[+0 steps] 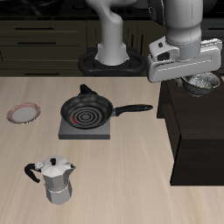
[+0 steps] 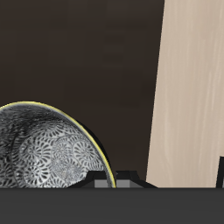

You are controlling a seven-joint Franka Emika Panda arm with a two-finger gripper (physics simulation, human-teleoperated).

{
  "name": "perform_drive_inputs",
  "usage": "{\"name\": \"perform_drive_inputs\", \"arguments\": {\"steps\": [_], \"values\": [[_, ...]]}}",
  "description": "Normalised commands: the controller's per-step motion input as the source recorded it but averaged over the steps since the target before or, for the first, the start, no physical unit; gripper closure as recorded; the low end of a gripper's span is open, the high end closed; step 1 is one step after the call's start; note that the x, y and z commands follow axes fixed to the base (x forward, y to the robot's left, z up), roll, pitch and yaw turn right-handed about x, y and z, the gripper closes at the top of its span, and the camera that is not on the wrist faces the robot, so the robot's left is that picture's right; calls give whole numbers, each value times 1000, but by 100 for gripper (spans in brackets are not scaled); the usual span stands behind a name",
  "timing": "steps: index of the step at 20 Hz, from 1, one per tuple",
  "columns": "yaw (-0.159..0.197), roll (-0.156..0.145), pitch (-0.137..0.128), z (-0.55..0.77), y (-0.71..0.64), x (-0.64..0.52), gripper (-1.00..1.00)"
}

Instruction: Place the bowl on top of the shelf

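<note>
The small silvery-grey bowl (image 1: pixel 204 83) hangs under my gripper (image 1: pixel 194 79), just above the flat top of the dark brown shelf (image 1: pixel 197 131) at the side of the table. The gripper is shut on the bowl's rim. In the wrist view the bowl's speckled inside (image 2: pixel 44 153) shows close up beside the gripper (image 2: pixel 112 180). The dark shelf top (image 2: pixel 87 52) lies beneath it, and the light table (image 2: pixel 192 87) lies past the shelf's edge. I cannot tell whether the bowl touches the shelf top.
A black frying pan (image 1: pixel 87 110) sits on the grey stove plate (image 1: pixel 85 131) in the middle of the table. Its handle (image 1: pixel 133 109) points toward the shelf. A pinkish red-rimmed plate (image 1: pixel 24 113) lies at the far side. A moka pot (image 1: pixel 56 180) stands near the front edge.
</note>
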Motion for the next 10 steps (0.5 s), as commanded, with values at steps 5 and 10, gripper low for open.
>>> {"name": "perform_drive_inputs", "arguments": {"steps": [5,10], "values": [[12,2,58,-295,39,134,100],[43,42,22,-165,33,-48,-100]]}}
